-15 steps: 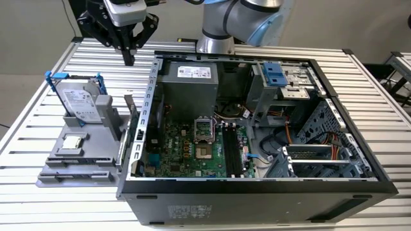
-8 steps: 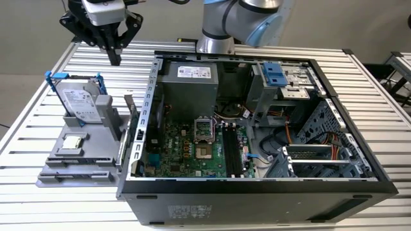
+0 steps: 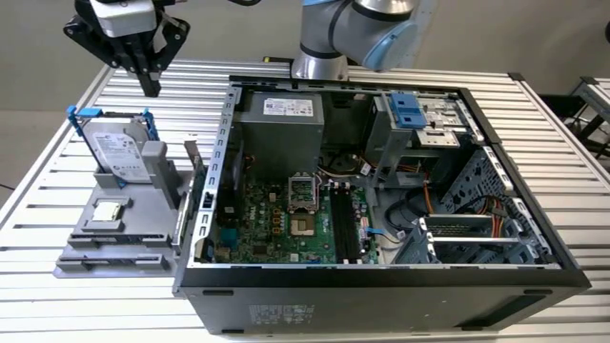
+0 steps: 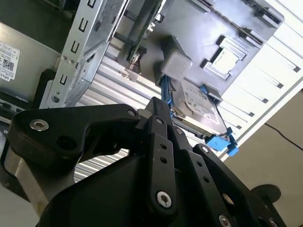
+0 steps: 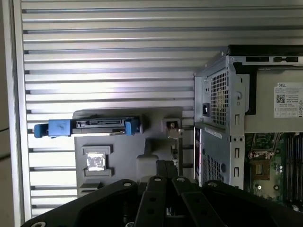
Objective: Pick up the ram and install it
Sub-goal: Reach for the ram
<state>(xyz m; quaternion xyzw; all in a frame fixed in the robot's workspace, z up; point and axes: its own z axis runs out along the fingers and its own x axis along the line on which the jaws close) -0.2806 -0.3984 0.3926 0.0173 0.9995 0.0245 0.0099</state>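
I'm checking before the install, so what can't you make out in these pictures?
Exterior view: the ram stands edge-on in the gray holder, so its chips are hidden.
Exterior view: the latches of the black slots are too small to judge.
First wrist view: the gripper covers part of the holder.

On the exterior view's left of the computer case (image 3: pixel 381 179), just beside it, your parts holder (image 3: pixel 114 246) sits on the slatted table (image 3: pixel 57 300). On it the hard drive (image 3: pixel 119 146) stands upright at the back, with the processor chip (image 3: pixel 107 211) before it. What may be an expansion card stands nearest the case.
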